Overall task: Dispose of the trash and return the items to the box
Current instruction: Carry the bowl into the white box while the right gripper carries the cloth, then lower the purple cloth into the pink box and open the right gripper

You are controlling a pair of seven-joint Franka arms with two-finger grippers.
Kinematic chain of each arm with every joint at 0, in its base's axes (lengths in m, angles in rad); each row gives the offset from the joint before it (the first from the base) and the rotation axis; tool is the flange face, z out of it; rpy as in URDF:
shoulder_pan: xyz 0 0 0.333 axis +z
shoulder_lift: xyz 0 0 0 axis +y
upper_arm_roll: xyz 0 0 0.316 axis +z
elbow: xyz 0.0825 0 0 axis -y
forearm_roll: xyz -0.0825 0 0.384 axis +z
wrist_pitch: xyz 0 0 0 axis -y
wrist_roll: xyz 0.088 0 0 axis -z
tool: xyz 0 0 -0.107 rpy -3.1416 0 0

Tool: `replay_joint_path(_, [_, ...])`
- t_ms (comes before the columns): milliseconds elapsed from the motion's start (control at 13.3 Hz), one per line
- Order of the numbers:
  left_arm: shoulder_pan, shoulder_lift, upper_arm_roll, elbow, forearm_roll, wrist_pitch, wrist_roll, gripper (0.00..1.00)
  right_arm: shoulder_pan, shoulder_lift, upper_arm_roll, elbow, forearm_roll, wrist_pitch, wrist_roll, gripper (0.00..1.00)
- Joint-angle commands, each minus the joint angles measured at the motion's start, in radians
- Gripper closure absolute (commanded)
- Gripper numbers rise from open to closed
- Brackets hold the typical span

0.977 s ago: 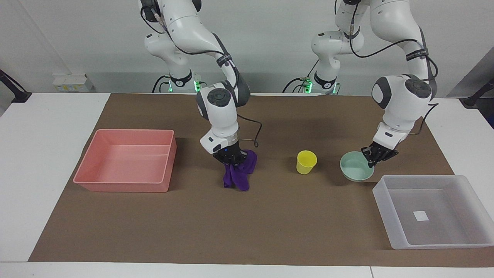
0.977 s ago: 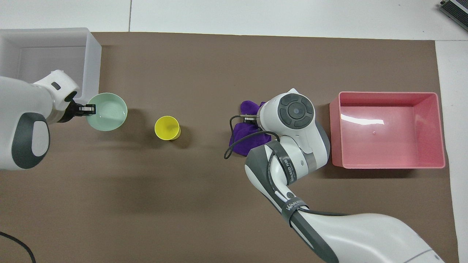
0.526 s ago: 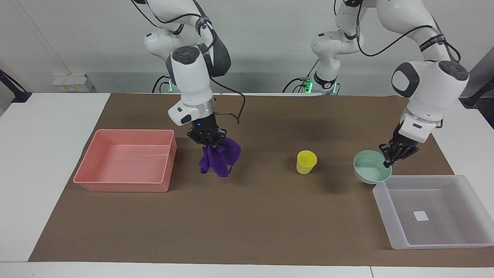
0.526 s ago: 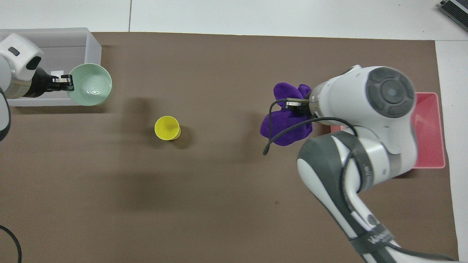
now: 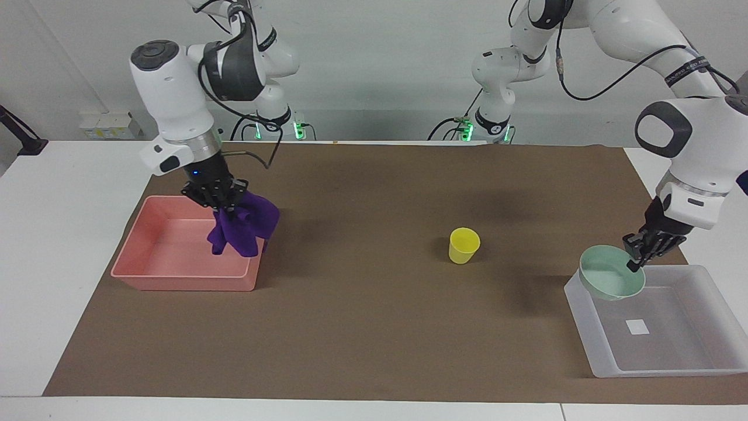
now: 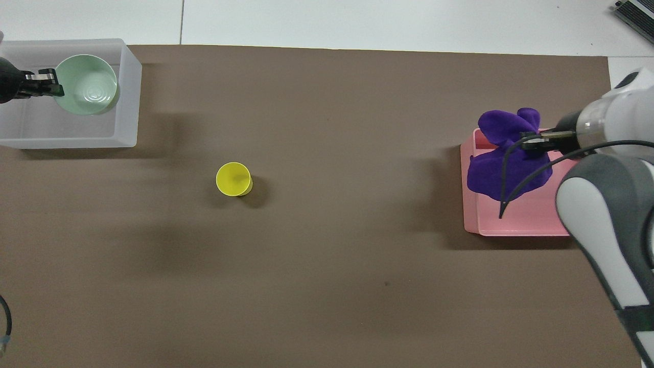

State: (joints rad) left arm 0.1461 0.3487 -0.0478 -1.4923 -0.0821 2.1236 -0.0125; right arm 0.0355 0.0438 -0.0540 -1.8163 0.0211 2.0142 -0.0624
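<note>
My right gripper (image 5: 217,203) is shut on the purple cloth (image 5: 244,225) and holds it in the air over the pink tray (image 5: 175,279), at the tray's end toward the table's middle. The cloth (image 6: 503,166) hangs down, partly over the tray's wall (image 6: 511,228). My left gripper (image 5: 636,257) is shut on the rim of the mint-green bowl (image 5: 608,282) and holds it tilted over the translucent box (image 5: 672,365), above the box's side toward the table's middle. The bowl (image 6: 87,84) shows over the box (image 6: 76,140) from above. The yellow cup (image 5: 464,245) stands upright on the brown mat between the two containers.
The brown mat (image 5: 374,327) covers most of the white table. A white square sticker (image 5: 637,327) lies on the box's floor. The pink tray holds nothing on its floor. The right arm's elbow (image 6: 603,214) covers part of the pink tray from above.
My right gripper lifted the cloth off the mat and carried it to above the pink tray. My left gripper lifted the bowl and carried it to above the box.
</note>
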Motion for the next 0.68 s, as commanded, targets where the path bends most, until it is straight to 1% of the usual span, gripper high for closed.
replay_joint_path(0, [0.038, 0.133, -0.014, 0.153, 0.018, -0.025, 0.000, 1.00, -0.106, -0.021, 0.013, -0.079, 0.003, 0.040, -0.141, 1.00])
replay_joint_path(150, [0.041, 0.212, -0.015, 0.248, 0.019, -0.027, 0.000, 1.00, -0.140, -0.019, 0.011, -0.162, 0.003, 0.127, -0.187, 1.00])
replay_joint_path(225, [0.058, 0.251, -0.018, 0.277, 0.019, -0.019, 0.002, 1.00, -0.163, -0.016, 0.011, -0.211, 0.003, 0.182, -0.216, 1.00])
replay_joint_path(376, [0.070, 0.280, -0.018, 0.285, 0.019, 0.025, 0.011, 1.00, -0.177, -0.002, 0.011, -0.274, 0.003, 0.276, -0.244, 1.00])
replay_joint_path(601, [0.090, 0.329, -0.014, 0.284, 0.019, 0.076, 0.011, 1.00, -0.193, 0.036, 0.011, -0.311, 0.003, 0.328, -0.249, 1.00])
